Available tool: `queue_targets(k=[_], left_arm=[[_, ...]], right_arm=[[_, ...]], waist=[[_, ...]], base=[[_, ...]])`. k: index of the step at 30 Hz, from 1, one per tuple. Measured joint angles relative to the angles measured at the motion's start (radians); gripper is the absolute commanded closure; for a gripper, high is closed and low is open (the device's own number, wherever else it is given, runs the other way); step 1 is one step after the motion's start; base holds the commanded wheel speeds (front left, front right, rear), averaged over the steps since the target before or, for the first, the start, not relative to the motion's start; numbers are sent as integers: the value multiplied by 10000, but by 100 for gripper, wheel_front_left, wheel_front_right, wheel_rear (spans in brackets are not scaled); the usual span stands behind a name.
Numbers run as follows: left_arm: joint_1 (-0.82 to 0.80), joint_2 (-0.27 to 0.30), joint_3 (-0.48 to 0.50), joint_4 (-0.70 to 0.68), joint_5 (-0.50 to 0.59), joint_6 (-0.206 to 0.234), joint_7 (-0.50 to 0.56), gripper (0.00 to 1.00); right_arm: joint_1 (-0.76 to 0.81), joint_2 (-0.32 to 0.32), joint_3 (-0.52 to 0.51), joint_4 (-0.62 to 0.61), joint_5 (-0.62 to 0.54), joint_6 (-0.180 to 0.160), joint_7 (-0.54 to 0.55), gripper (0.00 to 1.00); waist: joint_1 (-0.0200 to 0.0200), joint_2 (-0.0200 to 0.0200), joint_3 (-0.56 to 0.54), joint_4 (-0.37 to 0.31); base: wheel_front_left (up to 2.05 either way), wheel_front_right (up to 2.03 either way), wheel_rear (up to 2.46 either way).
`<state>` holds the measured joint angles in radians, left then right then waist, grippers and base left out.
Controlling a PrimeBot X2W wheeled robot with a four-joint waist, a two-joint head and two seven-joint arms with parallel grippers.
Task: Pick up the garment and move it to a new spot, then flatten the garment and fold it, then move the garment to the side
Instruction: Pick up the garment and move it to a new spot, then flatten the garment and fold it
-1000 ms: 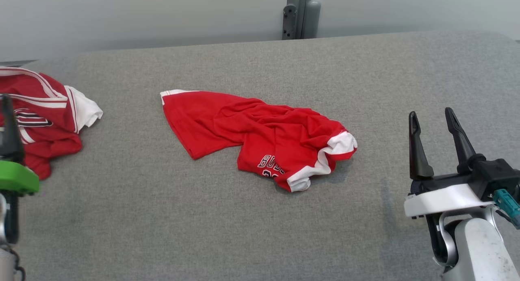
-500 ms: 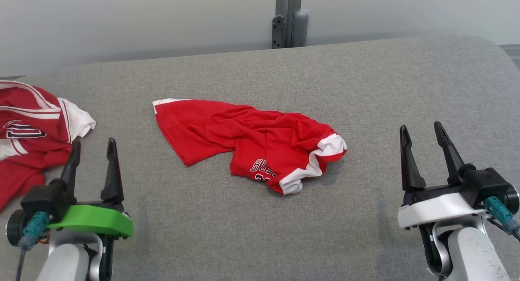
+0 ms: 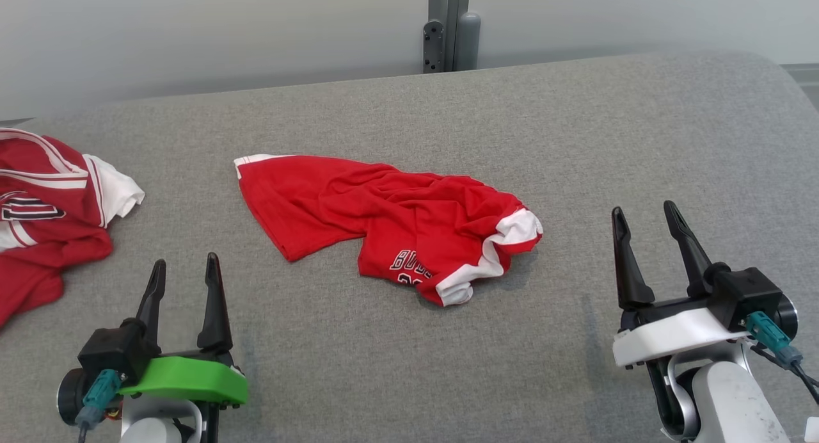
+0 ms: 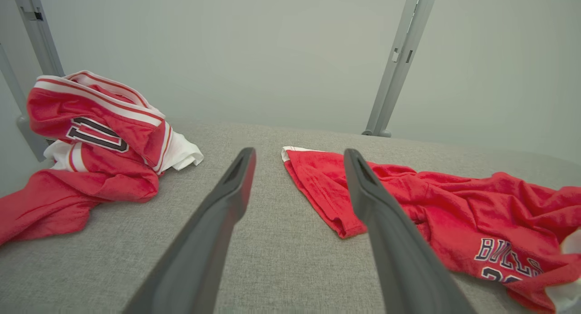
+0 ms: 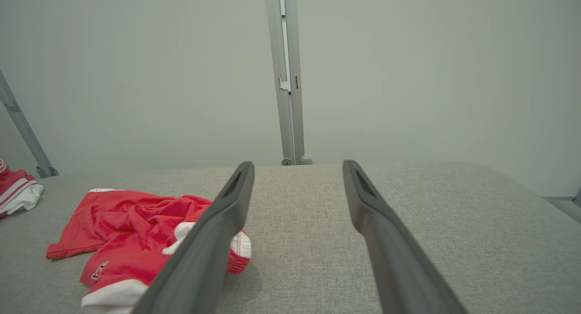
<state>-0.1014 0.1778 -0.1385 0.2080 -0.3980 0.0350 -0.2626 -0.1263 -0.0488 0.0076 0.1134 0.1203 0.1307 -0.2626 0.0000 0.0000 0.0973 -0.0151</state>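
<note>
— Head view: which step is pictured?
— The first, by the look of it. A crumpled red jersey with white trim and dark lettering (image 3: 390, 228) is seen lying untouched on the grey fabric-covered table (image 3: 409, 379). Nothing has been lifted yet.
— How are the grippers held?
— The left gripper (image 3: 185, 259), on its green mount, and the right gripper (image 3: 642, 206), on its white mount, are both shown with their long dark fingers spread wide. Nothing is held between them.
— Where is the jersey placed relative to them?
— It is laid out between the two and farther up the table, apart from both. In the left wrist view its flatter hem end (image 4: 327, 191) is seen just beside that gripper's fingers. In the right wrist view the bunched, white-cuffed end (image 5: 136, 214) is partly hidden behind one finger.
— What is called for next?
— A reach forward and inward is judged to be needed, with the fingers lowered onto an edge of the cloth and closed on it. A second heap of red-and-white striped cloth (image 3: 51, 225) at the table's left could be snagged by mistake.
</note>
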Motion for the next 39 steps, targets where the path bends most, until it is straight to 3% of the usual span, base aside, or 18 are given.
queue_targets(k=[10,29,39], left_arm=[[528,-669,683,-132,736,-512,-13,0],[619,-1012,1009,290,1103,-970,-13,0],[657,-1114,727,546,1308,-1154,-13,0]], right_arm=[[77,-2,272,163,61,0,0,0],[255,-2,328,316,56,0,0,0],[280,6,941,742,-8,0,0,0]], waist=[[0,0,-176,-20],[0,0,-346,52],[0,0,-200,342]], base=[[0,0,0],[0,0,0],[0,0,0]])
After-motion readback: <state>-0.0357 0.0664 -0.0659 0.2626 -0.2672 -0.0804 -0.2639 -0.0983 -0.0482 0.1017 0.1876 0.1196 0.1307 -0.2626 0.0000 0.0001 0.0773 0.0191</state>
